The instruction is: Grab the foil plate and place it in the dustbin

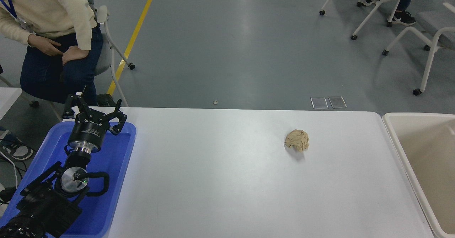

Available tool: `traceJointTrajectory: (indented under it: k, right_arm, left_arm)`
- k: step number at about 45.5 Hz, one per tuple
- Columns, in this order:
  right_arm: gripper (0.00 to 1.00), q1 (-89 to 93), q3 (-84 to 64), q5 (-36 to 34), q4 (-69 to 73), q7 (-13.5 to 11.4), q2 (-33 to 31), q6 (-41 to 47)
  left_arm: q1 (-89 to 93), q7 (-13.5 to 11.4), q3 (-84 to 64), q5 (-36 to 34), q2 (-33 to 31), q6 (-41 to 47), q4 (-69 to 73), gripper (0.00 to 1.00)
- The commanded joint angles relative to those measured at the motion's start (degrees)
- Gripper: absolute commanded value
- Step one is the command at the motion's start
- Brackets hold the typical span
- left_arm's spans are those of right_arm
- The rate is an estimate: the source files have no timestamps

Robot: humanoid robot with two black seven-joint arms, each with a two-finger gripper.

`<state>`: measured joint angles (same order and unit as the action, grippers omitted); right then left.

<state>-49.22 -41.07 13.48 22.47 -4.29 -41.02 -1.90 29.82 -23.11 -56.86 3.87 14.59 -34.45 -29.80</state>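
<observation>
White tabletop (227,181) bare but for a crumpled paper ball (296,140), no foil plate anywhere, dustbin (398,138) at right showing only smooth inner wall, left claw (93,110) splayed open over the blue tray (117,181), right arm out of shot — likely done.
</observation>
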Motion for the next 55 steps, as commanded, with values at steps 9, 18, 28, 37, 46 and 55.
traceJointTrajectory:
  k: [9,18,28,37,46,55]
  right_arm:
    - [1.0,-24.9,-12.7,4.4,36.2,0.0,-6.0,2.8]
    - [1.0,-45.1,-28.5,4.4,51.3,0.0,-2.1,11.6]
    - [1.0,-61.6,-37.1,4.4,52.8,0.0,9.5,38.4]
    - [1.0,-68.6,-32.3,3.7,52.8,0.1,11.1,46.9]
    - [1.0,-73.6,-28.5,3.7,53.2,0.0,12.9,46.9]
    - [1.0,-81.0,-29.0,3.7,55.0,0.0,18.0,46.9]
  left_arm:
    - [0.1,0.0,-0.1,0.0,0.0,0.0,0.0,1.0]
    - [0.0,0.0,-0.1,0.1,0.0,0.0,0.0,1.0]
    - [0.1,0.0,-0.1,0.0,0.0,0.0,0.0,1.0]
    - [0.1,0.0,-0.1,0.0,0.0,-0.1,0.0,1.0]
    - [0.0,0.0,-0.1,0.1,0.0,-0.1,0.0,1.0]
    - [0.0,0.0,-0.1,0.0,0.0,0.0,0.0,1.0]
